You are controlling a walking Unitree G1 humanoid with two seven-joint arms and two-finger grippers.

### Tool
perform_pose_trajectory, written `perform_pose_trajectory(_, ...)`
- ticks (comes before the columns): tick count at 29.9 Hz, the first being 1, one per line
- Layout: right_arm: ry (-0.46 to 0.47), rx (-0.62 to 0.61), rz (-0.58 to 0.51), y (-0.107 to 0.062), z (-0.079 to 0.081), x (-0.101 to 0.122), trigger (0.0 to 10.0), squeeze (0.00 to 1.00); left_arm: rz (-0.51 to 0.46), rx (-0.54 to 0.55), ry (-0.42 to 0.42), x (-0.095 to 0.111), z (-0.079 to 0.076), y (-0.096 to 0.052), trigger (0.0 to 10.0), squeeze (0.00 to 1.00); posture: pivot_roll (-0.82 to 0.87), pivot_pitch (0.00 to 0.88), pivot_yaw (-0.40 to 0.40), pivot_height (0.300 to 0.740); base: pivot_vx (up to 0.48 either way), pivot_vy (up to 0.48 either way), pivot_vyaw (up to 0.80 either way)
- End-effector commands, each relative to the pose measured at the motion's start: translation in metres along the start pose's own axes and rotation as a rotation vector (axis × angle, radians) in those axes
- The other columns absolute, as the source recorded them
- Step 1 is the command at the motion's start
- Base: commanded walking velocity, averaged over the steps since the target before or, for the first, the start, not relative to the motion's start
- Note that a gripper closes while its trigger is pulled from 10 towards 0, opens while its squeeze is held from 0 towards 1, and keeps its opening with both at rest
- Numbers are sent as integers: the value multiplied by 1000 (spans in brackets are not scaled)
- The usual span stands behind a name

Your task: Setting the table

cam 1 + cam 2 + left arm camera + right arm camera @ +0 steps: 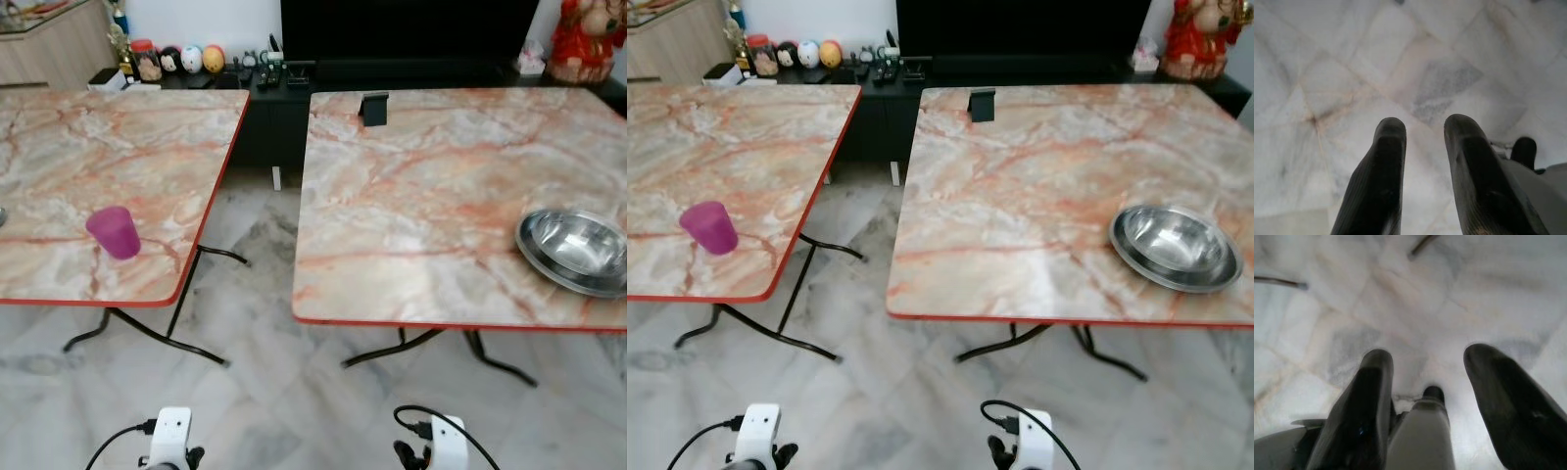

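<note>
Two sets of fingers hang idle over the marble floor (265,392), holding nothing: the left gripper (1422,171) with a narrow gap, the right gripper (1430,406) spread wider. Setting looks not yet begun. A purple cup (115,232) stands near the front of the left bench (127,147); steel bowls (576,250) sit nested near the right bench's (421,196) front edge. Next, I judge, comes stepping closer and raising an arm. A gap parts the benches; a small dark stand (373,108) sits far back.
</note>
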State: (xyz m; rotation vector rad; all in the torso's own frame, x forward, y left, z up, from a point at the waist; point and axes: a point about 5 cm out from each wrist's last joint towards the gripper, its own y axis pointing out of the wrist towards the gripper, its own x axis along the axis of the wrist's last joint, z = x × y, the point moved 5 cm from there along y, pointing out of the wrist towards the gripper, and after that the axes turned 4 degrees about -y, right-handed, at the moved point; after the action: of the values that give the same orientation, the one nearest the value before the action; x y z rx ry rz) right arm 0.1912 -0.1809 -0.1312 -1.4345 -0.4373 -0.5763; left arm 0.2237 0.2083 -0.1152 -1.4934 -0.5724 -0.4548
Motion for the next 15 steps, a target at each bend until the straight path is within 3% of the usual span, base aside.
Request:
perform_pose_trajectory(1, 6, 10, -9, 2, 6, 3, 10000, 0, 7, 20, 0, -2, 8, -1, 10000, 0, -43, 0, 27, 740, 0, 472, 0)
perform_pose_trajectory(15, -61, 25, -14, 1, 8, 4, 10000, 0, 8, 22, 0, -3, 8, -1, 10000, 0, -39, 0, 26, 740, 0, 472, 0)
